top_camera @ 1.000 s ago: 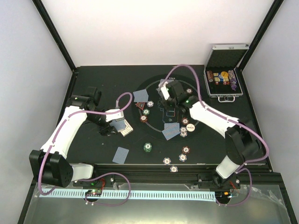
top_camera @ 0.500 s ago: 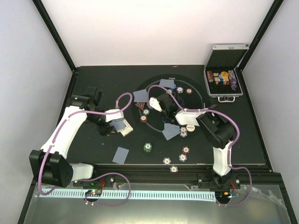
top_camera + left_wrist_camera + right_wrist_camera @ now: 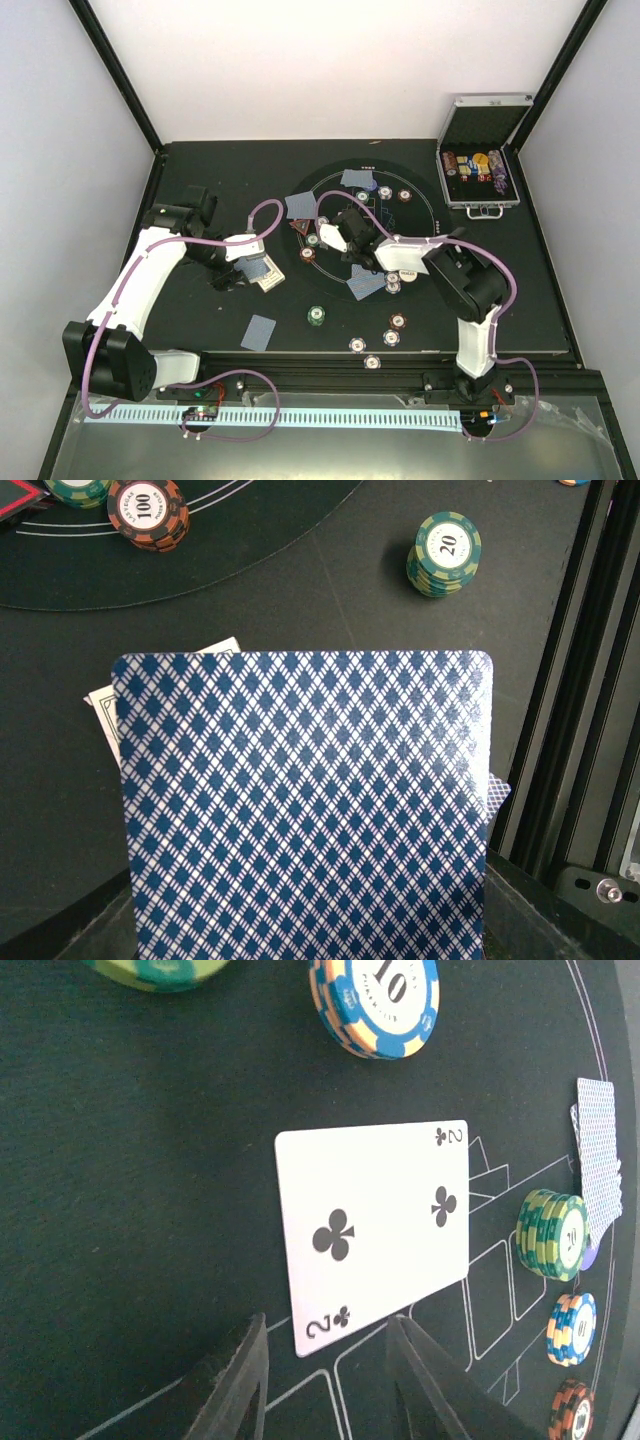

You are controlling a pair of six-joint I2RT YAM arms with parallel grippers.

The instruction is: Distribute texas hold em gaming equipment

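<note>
Your left gripper is squeezing tight on a blue-backed playing card, holding it over the dark table. Your right gripper is hanging low with its fingers a little way apart. The two of clubs is lying face up on the black mat. Its near edge is sitting between those fingers, and a blue chip stack is sitting just past it.

Silver metal case open at upper right of tabletop, lid tilted back, chip rolls inside. Round black mat with white lines, mid-tabletop. White walls behind. Black rail and white slotted strip along the bottom.
</note>
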